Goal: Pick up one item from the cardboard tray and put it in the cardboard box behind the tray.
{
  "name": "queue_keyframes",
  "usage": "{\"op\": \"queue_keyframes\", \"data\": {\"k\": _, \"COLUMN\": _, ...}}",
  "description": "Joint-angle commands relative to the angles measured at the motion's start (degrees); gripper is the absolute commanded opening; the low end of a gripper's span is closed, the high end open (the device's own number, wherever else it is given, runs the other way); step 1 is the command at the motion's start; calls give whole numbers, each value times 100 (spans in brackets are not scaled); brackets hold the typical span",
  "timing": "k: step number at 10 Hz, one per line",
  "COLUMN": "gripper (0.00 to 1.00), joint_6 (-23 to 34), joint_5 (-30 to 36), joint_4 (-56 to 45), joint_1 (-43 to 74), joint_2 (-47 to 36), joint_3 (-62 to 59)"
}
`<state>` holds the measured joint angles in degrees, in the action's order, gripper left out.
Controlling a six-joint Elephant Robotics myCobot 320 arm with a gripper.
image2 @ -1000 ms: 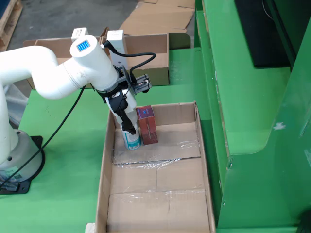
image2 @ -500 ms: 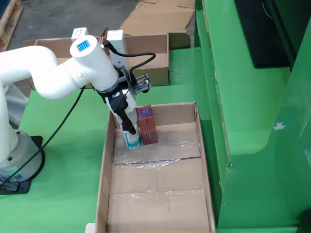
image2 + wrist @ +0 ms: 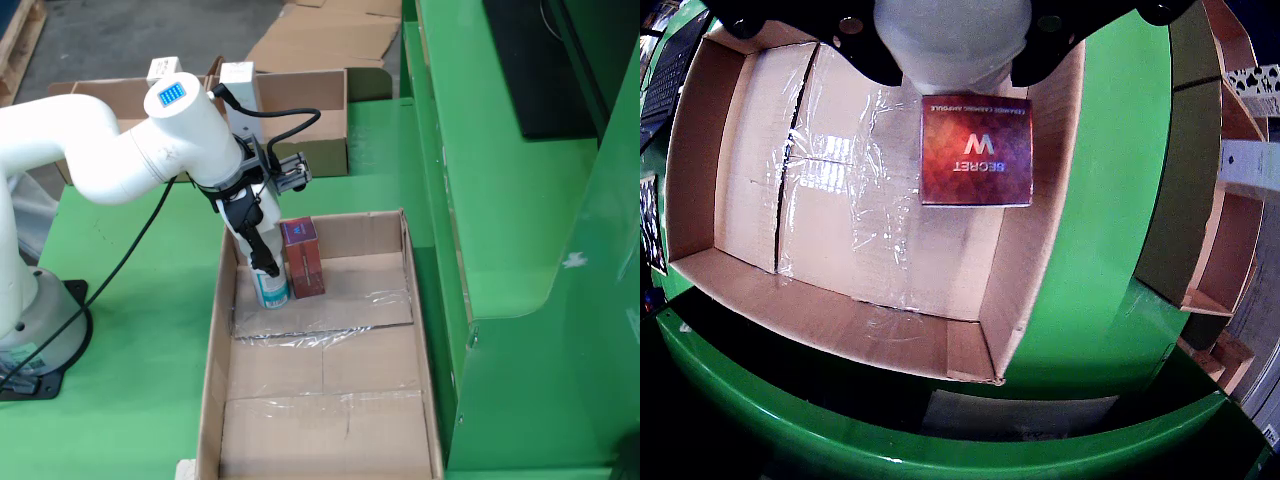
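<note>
White bottle (image 3: pixel 271 285) bracketed by fingers (image 3: pixel 262 256), centre-left of fixed view; closure cannot be told. Red box (image 3: pixel 302 257) just beside: straight lift advised.

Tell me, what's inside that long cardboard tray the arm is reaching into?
In the cardboard tray, a red box stands upright beside a white bottle under the gripper. The rest shows only taped cardboard floor. The gripper hides the bottle's top.
</note>
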<state>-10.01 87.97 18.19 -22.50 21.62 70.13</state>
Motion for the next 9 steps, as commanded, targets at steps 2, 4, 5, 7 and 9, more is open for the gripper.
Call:
{"op": "queue_keyframes", "data": {"k": 2, "gripper": 0, "joint_6": -52, "joint_5": -51, "joint_4": -1104, "joint_1": -73, "joint_2": -346, "joint_3": -1229}}
{"op": "queue_keyframes", "data": {"k": 4, "gripper": 0, "joint_6": 38, "joint_5": 109, "joint_4": -1563, "joint_1": -77, "joint_2": -714, "joint_3": -1546}}
{"op": "queue_keyframes", "data": {"k": 5, "gripper": 0, "joint_6": 0, "joint_5": 41, "joint_4": -1615, "joint_1": -86, "joint_2": -791, "joint_3": -1655}}
{"op": "queue_keyframes", "data": {"k": 7, "gripper": 0, "joint_6": -184, "joint_5": -172, "joint_4": -2252, "joint_1": -254, "joint_2": -848, "joint_3": -2460}}
{"op": "queue_keyframes", "data": {"k": 9, "gripper": 0, "joint_6": -224, "joint_5": -224, "joint_4": -2800, "joint_1": -296, "joint_2": -568, "joint_3": -3359}}
